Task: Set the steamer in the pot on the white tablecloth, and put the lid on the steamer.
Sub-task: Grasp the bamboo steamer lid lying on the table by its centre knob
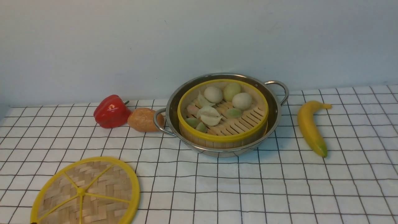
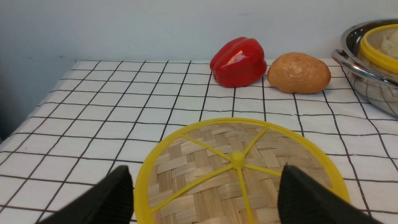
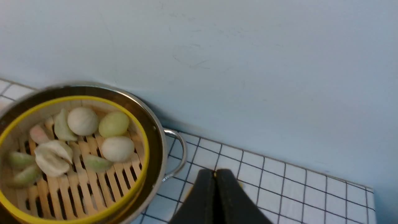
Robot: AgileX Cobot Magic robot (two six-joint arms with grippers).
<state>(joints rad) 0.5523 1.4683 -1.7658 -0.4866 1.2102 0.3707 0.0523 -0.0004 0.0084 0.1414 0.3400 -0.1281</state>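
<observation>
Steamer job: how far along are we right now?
Done: the steamer sits in the pot on the white tablecloth. In hand: the left gripper is open, pointed at the lid, not gripping it; the right gripper is shut and empty near the pot. Remaining: lift the lid onto the steamer.

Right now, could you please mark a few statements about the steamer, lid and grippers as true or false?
1. The steamer sits inside the pot. True.
2. The lid covers the steamer. False: it lies on the white tablecloth, apart from the pot.
3. The left gripper is open, facing the lid. True.
4. The right gripper is open. False: its jaws are closed together, holding nothing.
5. The red pepper lies to the pot's right. False: it lies to its left.
</observation>
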